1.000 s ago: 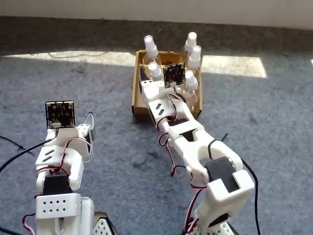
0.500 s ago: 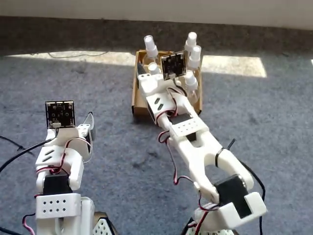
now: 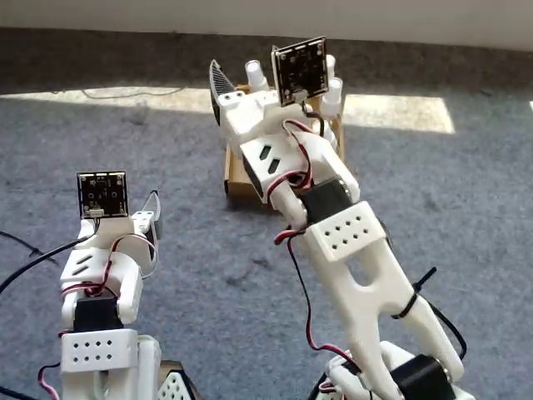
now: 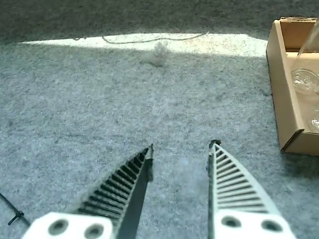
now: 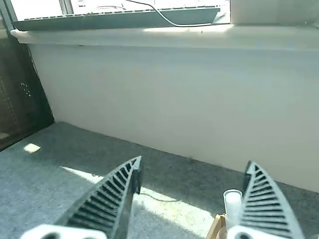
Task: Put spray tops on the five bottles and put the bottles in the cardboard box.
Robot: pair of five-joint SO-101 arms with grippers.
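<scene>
The right arm [image 3: 333, 225] stood tilted up over the cardboard box [image 3: 233, 167] and blocked most of it in the high view. Its wrist camera board and white body covered the middle of the box. Beyond and beside the arm, white spray tops [image 3: 254, 73] showed on bottles [image 4: 305, 79] of clear glass standing inside the box. The right gripper [image 5: 194, 162] was spread wide and held nothing, and it pointed toward the pale wall [image 5: 164, 99] under a window sill, with one spray top just by a finger. The left gripper [image 4: 182, 145] hung low over the grey carpet [image 4: 99, 109], well apart from the box, its jaws parted and empty. Ahead of it, a thin cord [image 4: 149, 38] crossed a sunlit strip [image 3: 400, 112], and a small tuft of fluff [image 4: 159, 52] lay near the cord.
</scene>
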